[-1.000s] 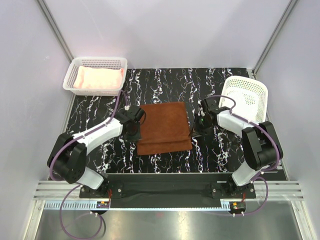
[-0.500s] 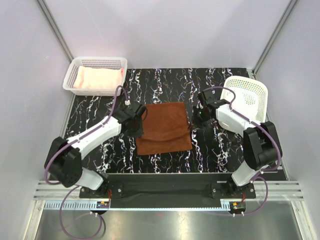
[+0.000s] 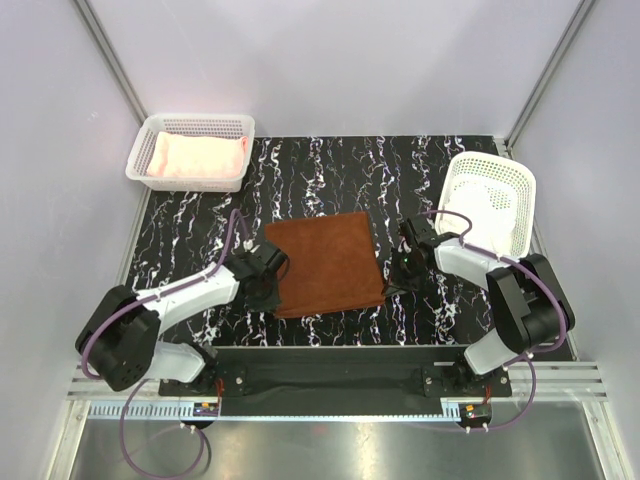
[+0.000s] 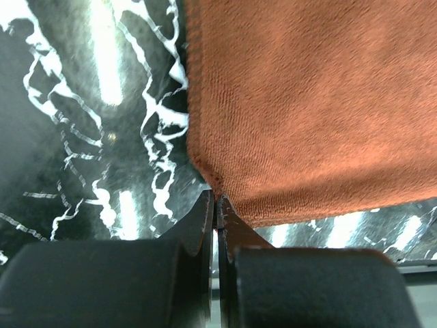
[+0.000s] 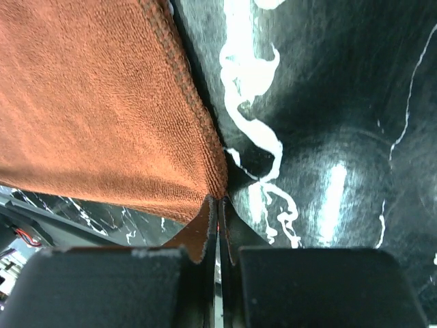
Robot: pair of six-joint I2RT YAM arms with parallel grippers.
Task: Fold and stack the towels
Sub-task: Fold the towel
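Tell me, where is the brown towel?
In the top view, the brown towel is in the middle of the table; the left claw and right claw each pinch a near corner.

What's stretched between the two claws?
The brown towel. The left gripper and right gripper each pinch a corner; the top view shows it spanning them.

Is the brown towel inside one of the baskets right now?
No, the brown towel lies spread out on the black marbled table, in the middle.
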